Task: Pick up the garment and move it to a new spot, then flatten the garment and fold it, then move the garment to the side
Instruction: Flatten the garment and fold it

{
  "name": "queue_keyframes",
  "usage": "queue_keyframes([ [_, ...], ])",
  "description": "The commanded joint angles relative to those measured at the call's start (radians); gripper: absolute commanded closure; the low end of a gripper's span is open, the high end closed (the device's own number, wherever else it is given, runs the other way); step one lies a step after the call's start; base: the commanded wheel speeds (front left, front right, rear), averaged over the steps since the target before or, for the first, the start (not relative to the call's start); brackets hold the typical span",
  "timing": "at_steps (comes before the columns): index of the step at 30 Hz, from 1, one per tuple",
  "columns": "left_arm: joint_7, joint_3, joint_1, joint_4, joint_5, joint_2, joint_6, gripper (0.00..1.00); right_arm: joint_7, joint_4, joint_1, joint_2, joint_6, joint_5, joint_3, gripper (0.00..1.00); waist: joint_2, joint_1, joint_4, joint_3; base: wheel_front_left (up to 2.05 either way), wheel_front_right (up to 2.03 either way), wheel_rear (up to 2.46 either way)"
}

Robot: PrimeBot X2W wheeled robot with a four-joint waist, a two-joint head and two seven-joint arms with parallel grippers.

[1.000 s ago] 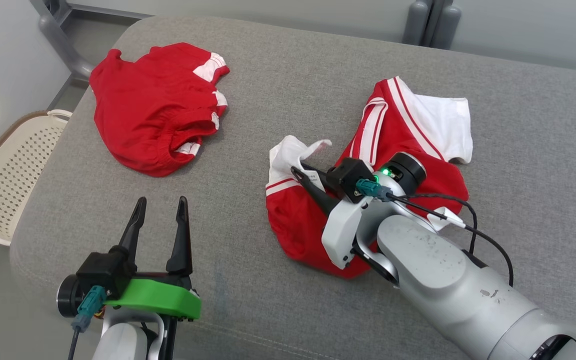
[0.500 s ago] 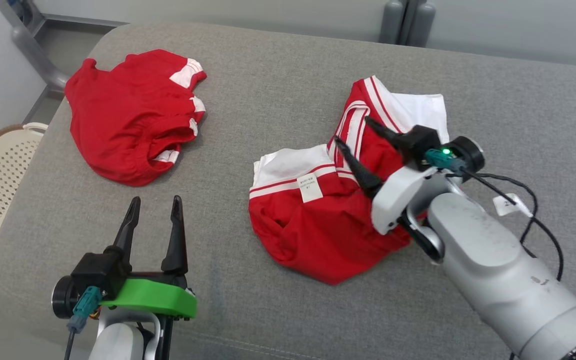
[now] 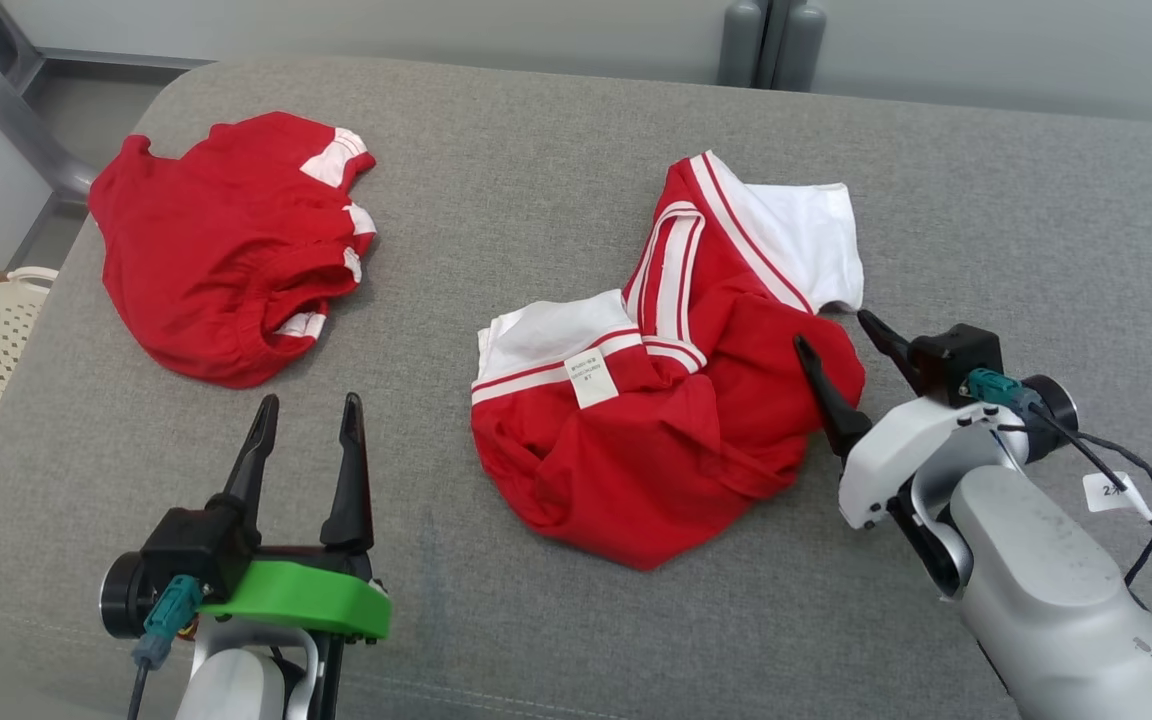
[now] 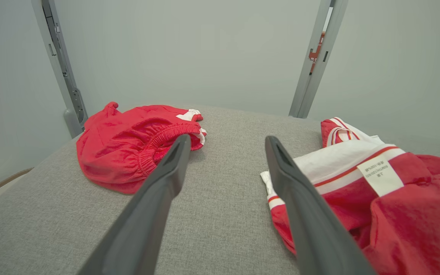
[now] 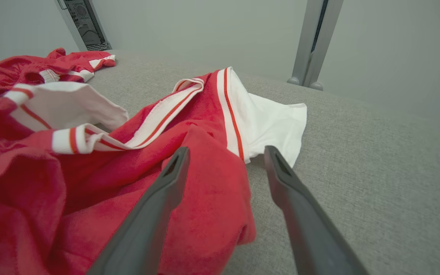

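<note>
The right gripper has just let go of the shirt and drawn back to its 3 o'clock edge, fingers spread and empty. The shirt lies crumpled mid-cushion. The left gripper, at 8 o'clock, waits open-fingered. Flattening likely comes next.

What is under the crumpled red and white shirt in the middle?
The shirt rests on the grey padded surface, which shows all around its edges. Its folds overlap, so anything beneath the bunched cloth is covered and cannot be seen.
</note>
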Motion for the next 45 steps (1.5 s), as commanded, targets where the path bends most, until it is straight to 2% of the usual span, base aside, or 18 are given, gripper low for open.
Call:
queue_keyframes([
  [1, -0.001, 0.001, -0.009, -0.002, 0.002, 0.001, -0.006, 0.00, 0.006, 0.013, 0.017, 0.012, -0.001, -0.003, -0.005, 0.00, 0.0000, 0.0000, 0.007, 0.005, 0.00, 0.00, 0.00],
  [9, -0.001, -0.004, -0.010, 0.001, -0.002, 0.001, -0.006, 0.00, 0.058, 0.132, 0.036, 0.072, -0.001, 0.026, -0.015, 0.00, 0.0000, 0.0000, 0.034, 0.015, 0.00, 0.00, 0.00],
  [10, -0.001, -0.004, -0.010, 0.001, -0.003, 0.001, -0.004, 0.00, 0.063, 0.144, 0.035, 0.075, -0.001, 0.031, -0.011, 0.51, 0.0000, 0.0000, 0.035, 0.015, 0.00, 0.00, 0.00],
  [11, -0.001, -0.004, -0.009, 0.002, -0.003, 0.001, -0.003, 0.00, 0.062, 0.151, 0.031, 0.076, -0.001, 0.034, -0.007, 0.87, 0.0000, 0.0000, 0.034, 0.015, 0.00, 0.00, 0.00],
  [12, -0.001, -0.003, -0.007, 0.002, -0.004, 0.001, -0.001, 0.00, 0.057, 0.159, 0.026, 0.078, -0.001, 0.039, -0.004, 1.00, 0.0000, 0.0000, 0.031, 0.013, 0.00, 0.00, 0.00],
  [17, -0.001, 0.000, 0.005, 0.003, 0.000, 0.001, 0.001, 0.00, 0.018, 0.167, -0.001, 0.037, -0.002, 0.051, -0.025, 1.00, 0.0000, 0.0000, 0.006, 0.002, 0.00, 0.00, 0.00],
  [23, -0.001, -0.001, 0.009, 0.004, 0.005, 0.001, -0.002, 0.00, -0.007, 0.153, -0.024, -0.092, -0.002, 0.043, -0.109, 1.00, 0.0000, 0.0000, -0.026, -0.015, 0.00, 0.00, 0.00],
  [26, -0.001, -0.006, 0.011, 0.006, 0.003, 0.001, -0.002, 0.00, -0.002, 0.163, -0.028, -0.129, -0.002, 0.042, -0.139, 1.00, 0.0000, 0.0000, -0.033, -0.020, 0.00, 0.00, 0.00],
  [27, -0.001, -0.007, 0.012, 0.006, 0.003, 0.001, -0.003, 0.00, 0.003, 0.164, -0.029, -0.134, -0.002, 0.047, -0.146, 0.77, 0.0000, 0.0000, -0.036, -0.020, 0.00, 0.00, 0.00],
  [28, -0.001, -0.008, 0.013, 0.006, 0.003, 0.001, -0.003, 0.00, 0.004, 0.163, -0.031, -0.140, -0.002, 0.051, -0.149, 0.29, 0.0000, 0.0000, -0.037, -0.021, 0.00, 0.00, 0.00],
  [29, -0.001, -0.007, 0.015, 0.006, 0.002, 0.001, -0.003, 0.00, 0.001, 0.159, -0.035, -0.148, -0.002, 0.053, -0.158, 0.00, 0.0000, 0.0000, -0.040, -0.021, 0.00, 0.00, 0.00],
  [33, -0.001, 0.002, 0.020, 0.003, 0.006, 0.001, -0.001, 0.00, -0.011, 0.129, -0.044, -0.157, -0.002, 0.030, -0.193, 0.00, 0.0000, 0.0000, -0.054, -0.023, 0.00, 0.00, 0.00],
  [39, -0.001, 0.010, 0.019, 0.004, 0.013, 0.001, -0.004, 0.00, -0.012, 0.032, -0.035, -0.126, -0.002, 0.005, -0.205, 0.00, 0.0000, 0.0000, -0.079, -0.027, 0.00, 0.00, 0.00],
  [45, -0.001, 0.001, 0.012, 0.001, 0.004, 0.001, -0.002, 0.00, 0.107, -0.059, 0.003, -0.093, -0.002, 0.042, -0.128, 0.00, 0.0000, 0.0000, -0.090, -0.021, 0.00, 0.00, 0.00],
])
